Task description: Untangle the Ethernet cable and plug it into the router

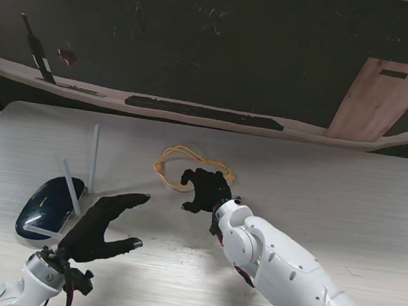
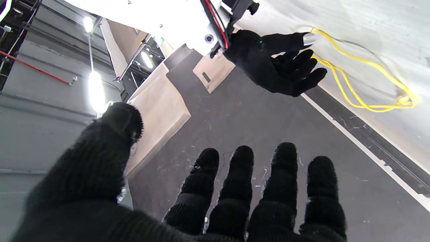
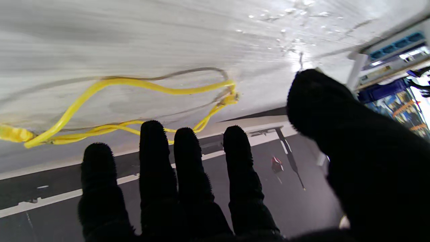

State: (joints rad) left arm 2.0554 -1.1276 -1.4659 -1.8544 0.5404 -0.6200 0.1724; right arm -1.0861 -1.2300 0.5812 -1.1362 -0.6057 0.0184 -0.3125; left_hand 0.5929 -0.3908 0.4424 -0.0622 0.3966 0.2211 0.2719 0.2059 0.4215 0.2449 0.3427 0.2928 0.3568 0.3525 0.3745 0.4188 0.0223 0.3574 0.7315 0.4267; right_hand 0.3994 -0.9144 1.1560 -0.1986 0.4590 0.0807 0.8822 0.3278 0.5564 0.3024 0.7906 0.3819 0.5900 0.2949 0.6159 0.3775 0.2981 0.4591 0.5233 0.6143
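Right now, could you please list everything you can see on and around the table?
Ethernet cable: one, yellow, tangled loop mid-table, just beyond the right hand.
Router: one, dark blue with white antennas, left side of table.
Table: one, pale wood grain.
Wooden board: one, light brown, on the dark upright panel beyond the table, right.
Left hand: one, black glove, open, beside the router.
Right hand: one, black glove, open, at the cable.
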